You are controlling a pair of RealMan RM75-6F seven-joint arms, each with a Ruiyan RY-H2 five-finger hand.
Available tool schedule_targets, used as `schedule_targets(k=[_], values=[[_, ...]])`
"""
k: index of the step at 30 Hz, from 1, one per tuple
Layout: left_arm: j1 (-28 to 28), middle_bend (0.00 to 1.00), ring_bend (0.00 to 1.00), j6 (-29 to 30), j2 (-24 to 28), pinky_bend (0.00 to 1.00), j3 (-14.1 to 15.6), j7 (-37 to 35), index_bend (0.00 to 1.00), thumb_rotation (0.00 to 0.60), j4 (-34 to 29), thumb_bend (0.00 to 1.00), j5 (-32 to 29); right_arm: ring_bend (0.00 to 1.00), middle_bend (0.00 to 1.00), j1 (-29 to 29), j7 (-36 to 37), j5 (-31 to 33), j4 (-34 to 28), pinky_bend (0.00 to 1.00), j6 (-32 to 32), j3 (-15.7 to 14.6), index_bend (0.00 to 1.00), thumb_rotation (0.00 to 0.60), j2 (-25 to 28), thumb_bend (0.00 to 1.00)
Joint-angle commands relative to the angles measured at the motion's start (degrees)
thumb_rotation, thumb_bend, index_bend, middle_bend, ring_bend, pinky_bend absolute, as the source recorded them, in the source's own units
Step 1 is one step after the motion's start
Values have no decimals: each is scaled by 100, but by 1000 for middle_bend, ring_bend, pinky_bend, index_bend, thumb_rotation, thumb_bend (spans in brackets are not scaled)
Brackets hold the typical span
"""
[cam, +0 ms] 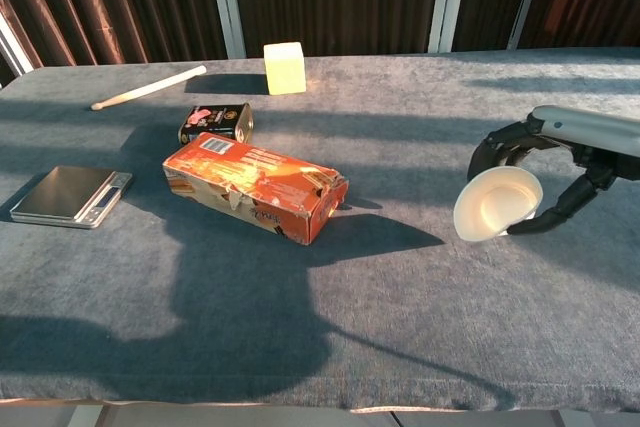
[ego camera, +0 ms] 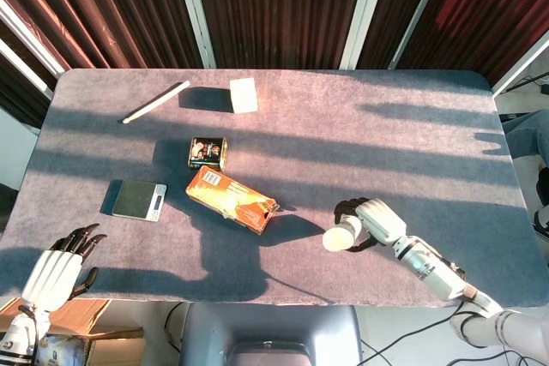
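Right hand (cam: 560, 162) has its fingers wrapped around the white paper cup (cam: 495, 205), thumb curling under it, out on the right side of the grey table (cam: 400, 317). The chest view gives the cup's open mouth tipped toward the camera and clear of the cloth; from the head view the cup (ego camera: 340, 235) is just a pale disc poking out from under the hand (ego camera: 371, 222). Left hand (ego camera: 58, 269) shows only in the head view, off the near left corner, fingers spread and holding nothing. Well left of the cup lies the torn orange carton (cam: 255, 185), with a small dark tin (cam: 216, 123) just behind it and a flat scale (cam: 70, 196) further left.
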Motion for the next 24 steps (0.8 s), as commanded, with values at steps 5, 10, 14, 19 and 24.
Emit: schedule_targets(k=[5, 10, 14, 19, 24], values=[[-5, 100, 142, -20, -7, 332, 0, 24, 237, 600, -3, 406, -11, 330, 450, 155, 5320, -686, 1632, 437, 423, -814, 526, 600, -347, 303], [-6, 100, 142, -25, -4, 332, -2, 22, 238, 600, -6, 406, -19, 311, 435, 107, 5465, -731, 2192, 421, 412, -949, 510, 600, -574, 303], [-7, 100, 142, -33, -2, 332, -2, 24, 237, 600, -10, 406, -24, 294, 419, 97, 5351, -764, 2361, 406, 389, -1040, 499, 600, -596, 304], [-6, 100, 142, -33, 0, 332, 2, 30, 238, 600, -12, 406, -22, 252, 382, 98, 5142, -779, 2377, 364, 331, -1123, 485, 600, -532, 304], [-5, 100, 142, -35, 2, 332, -2, 31, 237, 600, -16, 406, -31, 146, 276, 77, 4858, -790, 2318, 254, 350, -1186, 449, 600, -413, 304]])
